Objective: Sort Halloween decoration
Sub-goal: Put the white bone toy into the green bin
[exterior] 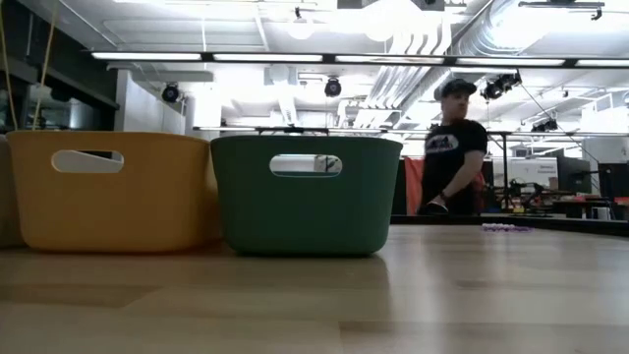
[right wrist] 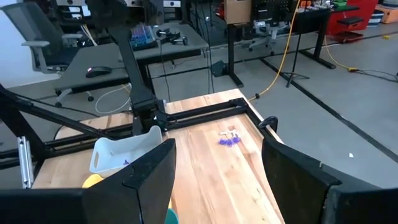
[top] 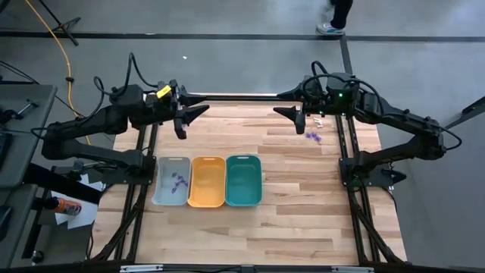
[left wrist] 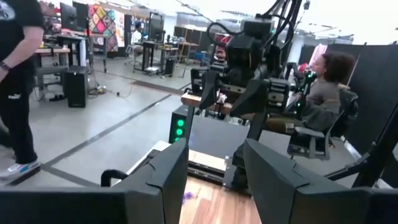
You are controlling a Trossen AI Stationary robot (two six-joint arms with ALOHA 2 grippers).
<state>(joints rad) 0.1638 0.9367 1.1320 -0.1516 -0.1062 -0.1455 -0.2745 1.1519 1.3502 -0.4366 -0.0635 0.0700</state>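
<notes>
I count three trays on the bench point(top: 303, 220): one grey tray point(top: 171, 181), one orange tray point(top: 207, 182) and one teal tray point(top: 243, 180), at lower centre of the high view. Purple pieces point(top: 313, 136) cluster at upper right, white pieces point(top: 319, 117) beside them; too small to count. More purple bits point(top: 179, 180) lie in the grey tray. Two arms. One person point(exterior: 454, 147) shows in the low view.

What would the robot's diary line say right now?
left end effector: open, empty, raised | right end effector: open, empty, raised | tiny purple pieces: some in grey plastic tray | small purple-and-white pile: on wooden table
</notes>
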